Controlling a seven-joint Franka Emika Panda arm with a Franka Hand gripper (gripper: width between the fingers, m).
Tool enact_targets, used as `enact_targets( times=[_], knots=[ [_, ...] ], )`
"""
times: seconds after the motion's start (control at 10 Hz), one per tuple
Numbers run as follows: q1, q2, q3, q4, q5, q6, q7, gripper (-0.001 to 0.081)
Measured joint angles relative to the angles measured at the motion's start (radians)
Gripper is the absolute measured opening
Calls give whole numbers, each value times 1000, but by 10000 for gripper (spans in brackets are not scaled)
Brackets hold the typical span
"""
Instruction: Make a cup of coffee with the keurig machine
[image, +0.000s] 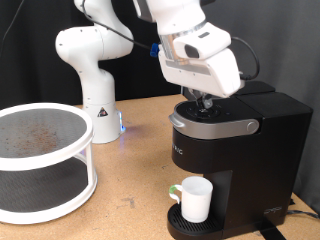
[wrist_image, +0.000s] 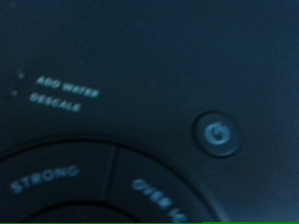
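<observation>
The keurig machine (image: 240, 140) is a black boxy coffee maker at the exterior view's right. The white cup (image: 194, 199) stands upright on its round drip tray, under the spout. My gripper (image: 203, 103) hangs straight down on the machine's top, its fingertips at or just above the silver-rimmed button panel. Its fingers are mostly hidden by the white hand. The wrist view shows only the machine's dark top from very close: the power button (wrist_image: 216, 133), the words ADD WATER and DESCALE, and the STRONG button (wrist_image: 47, 179). No fingers show there.
The white arm base (image: 88, 75) stands at the back. A white two-tier round rack (image: 40, 160) stands at the exterior view's left on the wooden table (image: 130, 190). A cable runs from the machine at the lower right.
</observation>
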Motion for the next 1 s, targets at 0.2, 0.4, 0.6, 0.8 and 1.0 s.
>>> enact_targets(
  times=[0.2,0.4,0.6,0.8,1.0],
  knots=[
    [0,0,0,-17,-3,6,3,5],
    [0,1,0,-17,-3,6,11,3],
    [-3,8,-2,-5,1,-23,35,3],
    [-10,39,-7,43,6,-104,90,3],
    [-16,77,-20,98,33,-194,135,3]
  ],
)
